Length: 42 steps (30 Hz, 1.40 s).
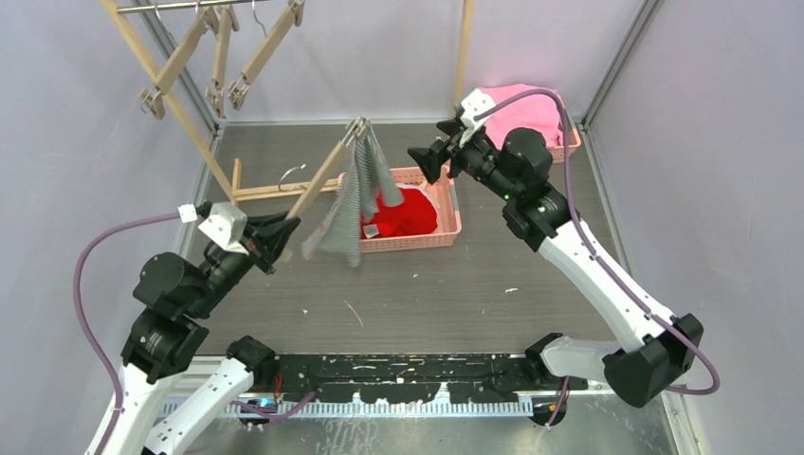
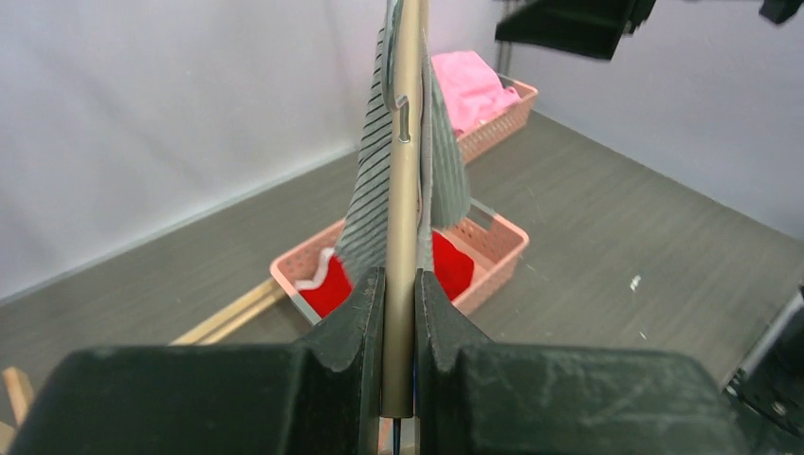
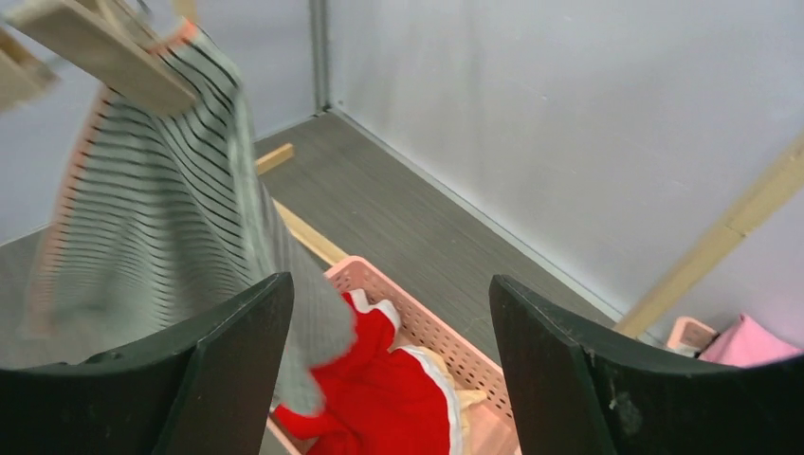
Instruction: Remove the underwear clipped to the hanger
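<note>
The grey-and-white striped briefs (image 1: 353, 204) hang from the clip (image 1: 357, 130) at the tip of a wooden hanger (image 1: 318, 180), over the pink basket (image 1: 450, 227). My left gripper (image 1: 278, 237) is shut on the hanger's lower end (image 2: 402, 284). The striped briefs also show in the left wrist view (image 2: 372, 180) and the right wrist view (image 3: 142, 190). The red briefs (image 1: 406, 213) lie in the basket, on top of the pale peach briefs (image 3: 469, 396). My right gripper (image 1: 427, 161) is open and empty, just right of the hanging striped briefs and above the basket.
A wooden folding rack (image 1: 190, 57) stands at the back left. Its wooden foot (image 1: 275, 190) lies on the table. A second pink basket with the bright pink cloth (image 1: 517, 109) sits in the back right corner. Walls enclose the table.
</note>
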{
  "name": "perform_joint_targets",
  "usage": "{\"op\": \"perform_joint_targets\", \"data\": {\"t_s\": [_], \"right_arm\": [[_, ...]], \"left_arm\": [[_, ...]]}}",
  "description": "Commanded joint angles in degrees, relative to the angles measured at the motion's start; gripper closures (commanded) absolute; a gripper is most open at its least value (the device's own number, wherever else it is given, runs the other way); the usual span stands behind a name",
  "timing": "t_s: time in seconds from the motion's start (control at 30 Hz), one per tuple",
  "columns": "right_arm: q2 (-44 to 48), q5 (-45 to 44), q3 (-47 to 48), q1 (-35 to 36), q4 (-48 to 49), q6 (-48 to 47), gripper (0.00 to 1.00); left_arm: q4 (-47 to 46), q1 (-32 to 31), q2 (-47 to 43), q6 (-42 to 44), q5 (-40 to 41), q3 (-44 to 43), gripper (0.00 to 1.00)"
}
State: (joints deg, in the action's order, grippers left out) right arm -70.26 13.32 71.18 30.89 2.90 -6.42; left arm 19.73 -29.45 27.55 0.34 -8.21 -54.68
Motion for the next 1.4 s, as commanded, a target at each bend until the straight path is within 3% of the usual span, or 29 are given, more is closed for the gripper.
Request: {"op": "perform_joint_targets", "data": {"t_s": [0.0,0.07,0.43,0.8,1.1,1.27,1.37], "right_arm": [[6.0,12.5,4.3,-0.2,-2.3,-2.4,0.17],[6.3,16.4,6.7,-0.2,-4.9,-3.4,0.12],[6.5,35.4,12.8,-0.2,-12.7,-6.6,0.06],[4.6,40.8,12.4,-0.2,-12.7,-6.2,0.04],[1.9,45.4,9.9,-0.2,-6.2,-0.6,0.07],[0.2,47.8,9.5,-0.2,-3.0,2.6,0.2],[-0.5,49.0,9.2,-0.2,-1.5,3.9,0.43]], "left_arm": [[0.2,0.2,-4.8,-2.0,-5.3,0.8,1.0],[1.4,0.2,-6.1,-2.5,-6.9,0.9,1.0],[3.1,0.2,-5.9,-5.3,-15.3,0.5,1.0],[-0.7,0.2,-4.9,-9.0,-20.3,2.0,1.0],[-2.7,0.2,-5.1,-10.3,-20.9,2.7,1.0],[-3.1,0.2,-4.8,-10.4,-20.6,3.2,1.0],[-3.9,0.2,-4.9,-10.6,-20.1,3.7,1.0]]}}
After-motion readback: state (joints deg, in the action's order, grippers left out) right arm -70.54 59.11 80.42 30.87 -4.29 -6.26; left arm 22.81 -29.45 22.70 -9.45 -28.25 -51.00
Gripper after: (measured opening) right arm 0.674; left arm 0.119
